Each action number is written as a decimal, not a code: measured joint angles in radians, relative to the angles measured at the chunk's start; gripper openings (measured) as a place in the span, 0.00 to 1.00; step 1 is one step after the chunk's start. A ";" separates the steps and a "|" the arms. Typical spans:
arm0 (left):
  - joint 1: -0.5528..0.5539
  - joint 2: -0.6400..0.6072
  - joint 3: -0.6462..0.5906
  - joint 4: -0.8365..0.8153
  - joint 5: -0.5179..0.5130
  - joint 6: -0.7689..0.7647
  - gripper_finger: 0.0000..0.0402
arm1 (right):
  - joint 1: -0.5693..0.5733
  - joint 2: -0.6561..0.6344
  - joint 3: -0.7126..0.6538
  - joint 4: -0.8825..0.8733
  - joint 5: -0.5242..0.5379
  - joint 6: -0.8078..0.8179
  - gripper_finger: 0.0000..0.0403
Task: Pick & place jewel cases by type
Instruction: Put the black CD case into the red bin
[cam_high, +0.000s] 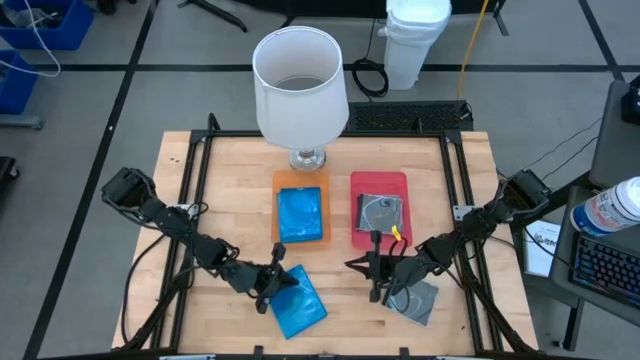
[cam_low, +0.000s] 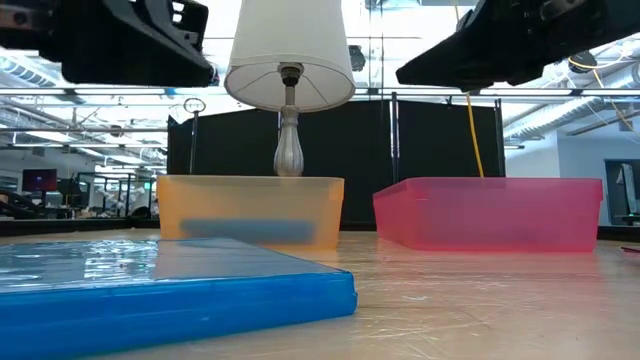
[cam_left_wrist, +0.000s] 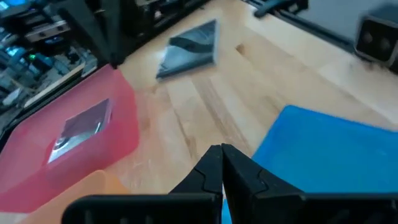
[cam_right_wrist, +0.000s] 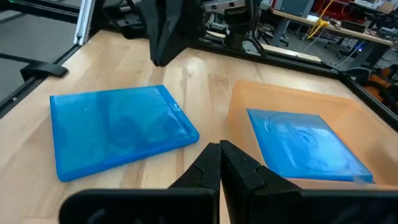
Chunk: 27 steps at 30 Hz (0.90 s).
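I have the left gripper (cam_high: 275, 282) well above the front of the bench (cam_high: 230, 170), its fingers (cam_left_wrist: 214, 171) pressed together with nothing between them. The loose blue case (cam_high: 300, 300) lies flat on the wood well below the fingertips and slightly toward the front edge. In the left wrist view that case fills the area just past the closed fingers.

My right gripper (cam_high: 375, 272) sits near the front of the red tray (cam_high: 378, 182), fingers (cam_right_wrist: 221, 165) also together and holding nothing. A grey case (cam_high: 418, 298) lies on the bench beside and partly under that arm, toward the front right.

A second blue case (cam_high: 300, 214) rests inside the orange tray (cam_high: 298, 179), and a clear case showing a silvery disc (cam_high: 380, 212) rests in the red tray. A white lamp (cam_high: 299, 85) stands behind the orange tray.
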 joint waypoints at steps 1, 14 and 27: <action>0.000 0.002 0.000 0.000 0.005 0.014 0.02 | 0.000 0.000 -0.003 0.006 0.000 0.001 0.00; -0.030 0.001 0.000 0.059 0.135 0.006 0.02 | 0.139 -0.011 0.289 -0.565 0.122 0.128 0.00; -0.120 0.001 0.000 0.047 0.053 -0.024 0.01 | 0.340 0.008 0.737 -1.852 0.020 1.000 0.00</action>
